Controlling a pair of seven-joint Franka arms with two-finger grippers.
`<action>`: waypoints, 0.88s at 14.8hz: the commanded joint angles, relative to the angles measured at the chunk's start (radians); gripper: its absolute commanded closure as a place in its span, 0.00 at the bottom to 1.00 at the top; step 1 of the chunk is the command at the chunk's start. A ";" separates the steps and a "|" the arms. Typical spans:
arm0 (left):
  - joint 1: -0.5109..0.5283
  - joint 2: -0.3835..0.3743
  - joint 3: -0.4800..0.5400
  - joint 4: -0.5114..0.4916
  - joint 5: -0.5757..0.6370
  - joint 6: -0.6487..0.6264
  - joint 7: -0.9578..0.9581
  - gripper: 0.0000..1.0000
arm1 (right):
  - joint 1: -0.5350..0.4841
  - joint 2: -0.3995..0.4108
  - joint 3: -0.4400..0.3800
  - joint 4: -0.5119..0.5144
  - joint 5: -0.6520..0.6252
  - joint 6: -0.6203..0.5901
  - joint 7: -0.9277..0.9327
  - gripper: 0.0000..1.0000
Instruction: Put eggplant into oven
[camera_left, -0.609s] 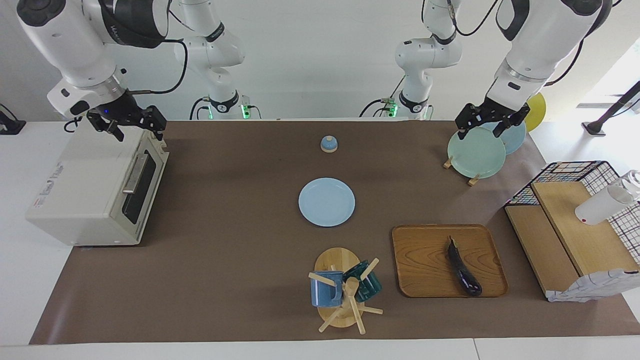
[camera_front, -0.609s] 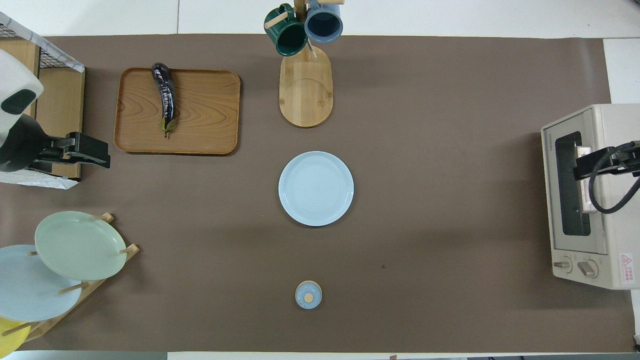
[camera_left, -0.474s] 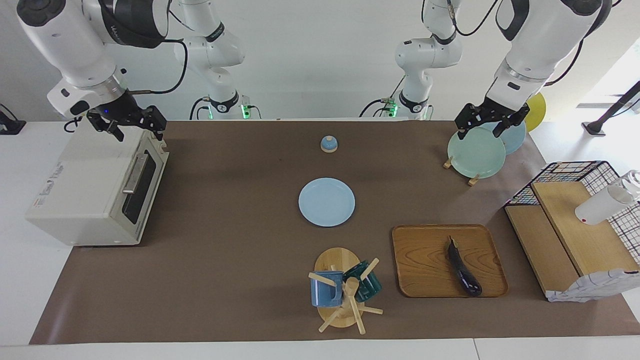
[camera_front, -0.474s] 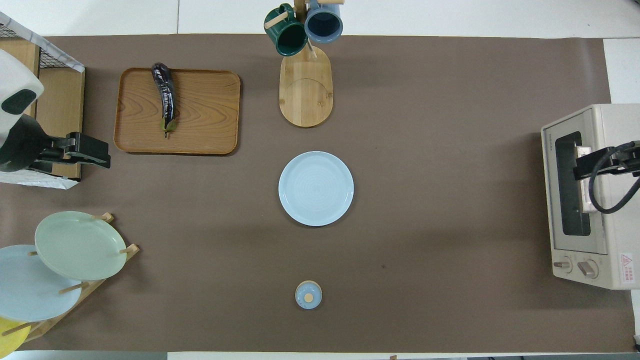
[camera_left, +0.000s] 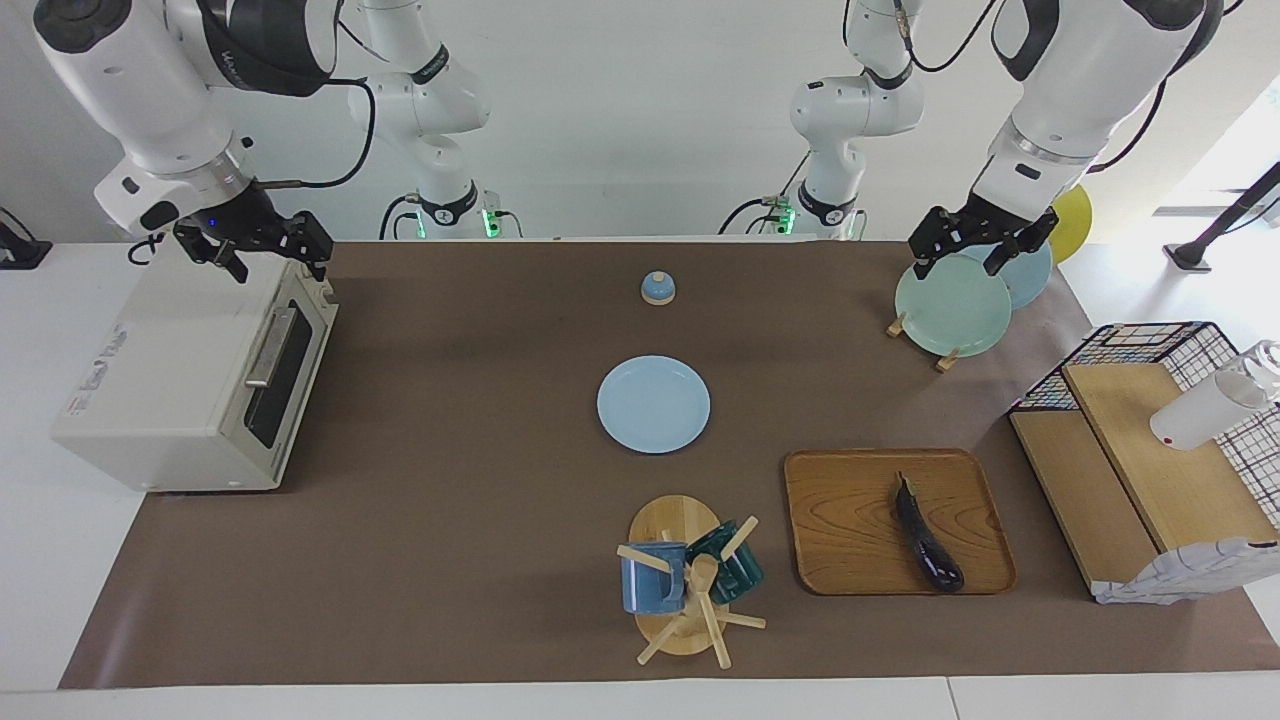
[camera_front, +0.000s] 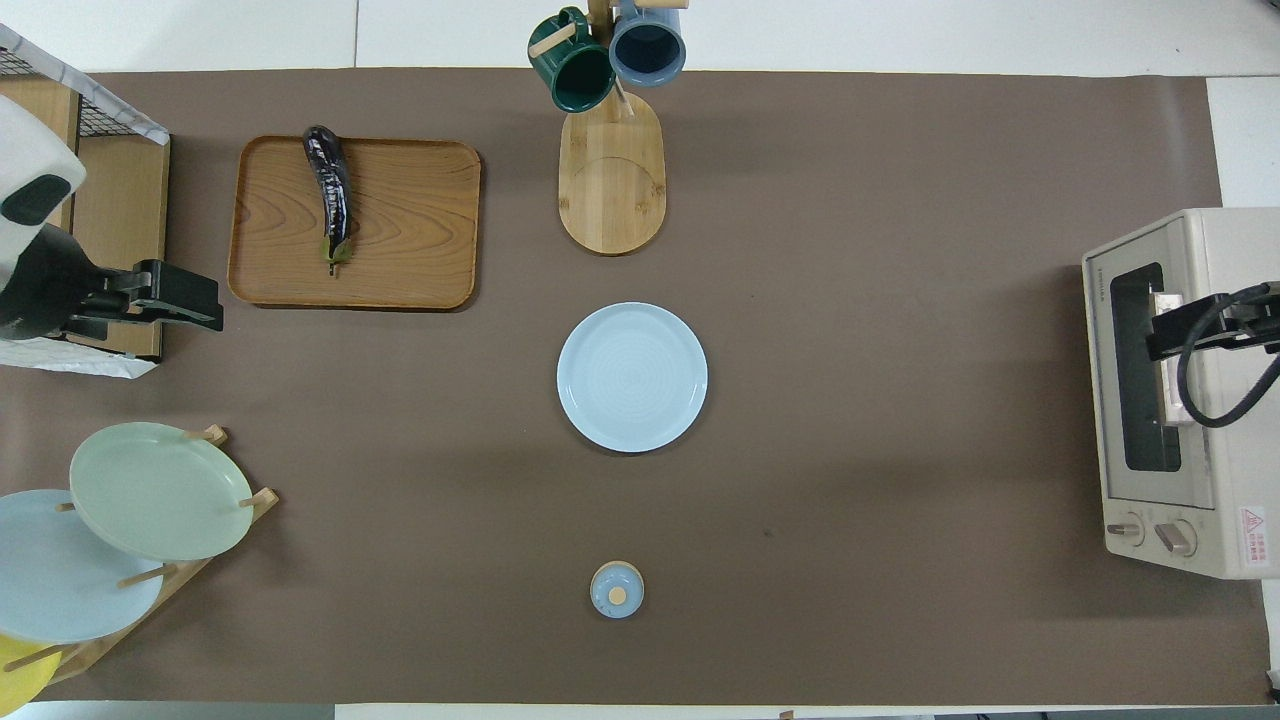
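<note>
The dark purple eggplant (camera_left: 928, 537) (camera_front: 331, 190) lies on a wooden tray (camera_left: 850, 520) (camera_front: 410, 220) toward the left arm's end of the table. The cream oven (camera_left: 170, 380) (camera_front: 1200, 400) stands at the right arm's end with its glass door closed. My left gripper (camera_left: 978, 248) (camera_front: 185, 298) hangs open and empty between the tray and the plate rack, apart from the eggplant. Above the oven's top, near the door's upper edge, my right gripper (camera_left: 265, 250) (camera_front: 1170, 335) is open and holds nothing.
A light blue plate (camera_left: 653, 404) lies mid-table, a small blue knob-topped lid (camera_left: 657, 288) nearer the robots. A mug tree (camera_left: 690, 585) stands beside the tray. A plate rack (camera_left: 955, 305) and a wire shelf with a white bottle (camera_left: 1205, 410) occupy the left arm's end.
The left gripper has stayed at the same height between the tray and the plate rack. The right gripper, the eggplant and the oven have not moved.
</note>
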 joint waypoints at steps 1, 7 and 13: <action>0.015 -0.017 -0.003 -0.038 -0.028 0.062 -0.005 0.00 | -0.010 -0.011 0.003 -0.005 0.028 -0.007 -0.002 0.00; 0.021 0.168 0.003 -0.003 -0.060 0.232 -0.019 0.00 | -0.006 -0.016 0.012 -0.028 0.029 0.017 0.002 0.00; 0.012 0.423 0.003 0.059 0.018 0.453 -0.019 0.00 | -0.010 -0.069 0.009 -0.161 0.026 0.148 0.002 1.00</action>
